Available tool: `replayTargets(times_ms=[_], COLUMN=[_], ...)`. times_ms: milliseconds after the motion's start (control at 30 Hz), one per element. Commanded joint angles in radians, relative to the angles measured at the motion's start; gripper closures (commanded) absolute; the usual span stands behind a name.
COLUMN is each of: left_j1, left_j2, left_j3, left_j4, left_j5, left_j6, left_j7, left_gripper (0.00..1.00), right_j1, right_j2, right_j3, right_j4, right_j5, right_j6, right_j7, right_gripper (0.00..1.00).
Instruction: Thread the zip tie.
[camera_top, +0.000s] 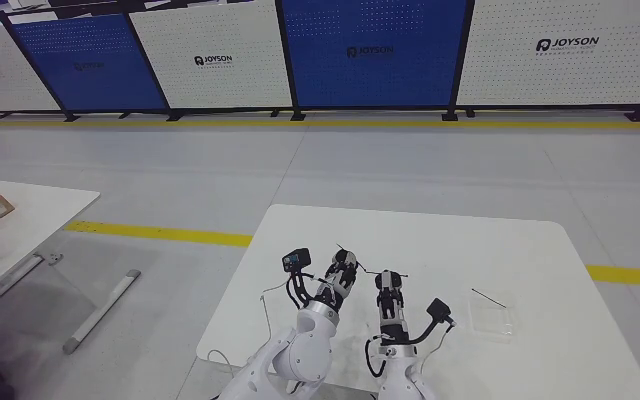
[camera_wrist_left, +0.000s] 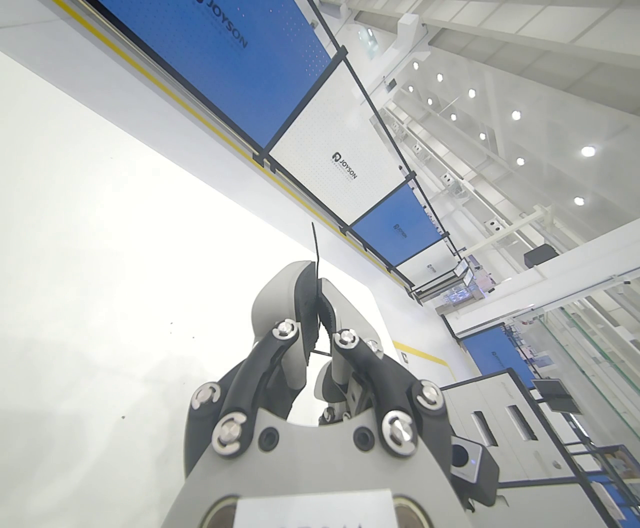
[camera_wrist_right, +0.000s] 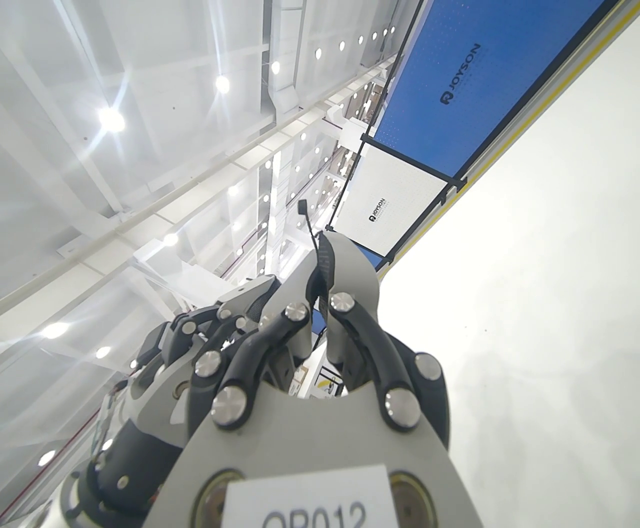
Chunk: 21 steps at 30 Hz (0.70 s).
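Note:
Two thin black zip ties are pinched, one in each gripper, held above the white table (camera_top: 450, 250). My left gripper (camera_wrist_left: 318, 280) is shut on one, and the pointed tail (camera_wrist_left: 315, 242) sticks out past the fingertips. My right gripper (camera_wrist_right: 320, 252) is shut on the other, with the square head (camera_wrist_right: 302, 206) standing just beyond its fingers. From above, the left gripper (camera_top: 345, 262) and the right gripper (camera_top: 387, 280) sit close together around the middle of the table, fingertips pointing away from the robot. The left gripper's fingers (camera_wrist_right: 250, 300) show close beside the right one.
A clear shallow tray (camera_top: 492, 315) lies on the table right of the arms, with another black zip tie (camera_top: 490, 297) across its far rim. Blue and white partition panels (camera_top: 370, 50) stand across the floor beyond a yellow line. A second table corner (camera_top: 40, 205) is at far left.

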Motion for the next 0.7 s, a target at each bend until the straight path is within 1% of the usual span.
replayTargets(times_ms=[0,67,300,433,667], left_j1=[0.0,0.0,0.0,0.0,0.0], left_j2=[0.0,0.0,0.0,0.0,0.0], left_j3=[0.0,0.0,0.0,0.0,0.0], left_j4=[0.0,0.0,0.0,0.0,0.0], left_j5=[0.0,0.0,0.0,0.0,0.0], left_j6=[0.0,0.0,0.0,0.0,0.0], left_j7=[0.0,0.0,0.0,0.0,0.0], left_gripper=[1.0,1.0,1.0,1.0,1.0], right_j1=[0.0,0.0,-0.02,-0.033,-0.025], right_j2=[0.0,0.0,0.003,0.004,-0.001], right_j3=[0.0,0.0,0.02,0.027,0.024], right_j4=[0.0,0.0,-0.035,-0.045,-0.037], right_j5=[0.0,0.0,0.006,-0.004,-0.012], right_j6=[0.0,0.0,-0.007,-0.032,-0.01], right_j7=[0.0,0.0,0.029,0.019,0.026], right_gripper=[1.0,1.0,1.0,1.0,1.0])
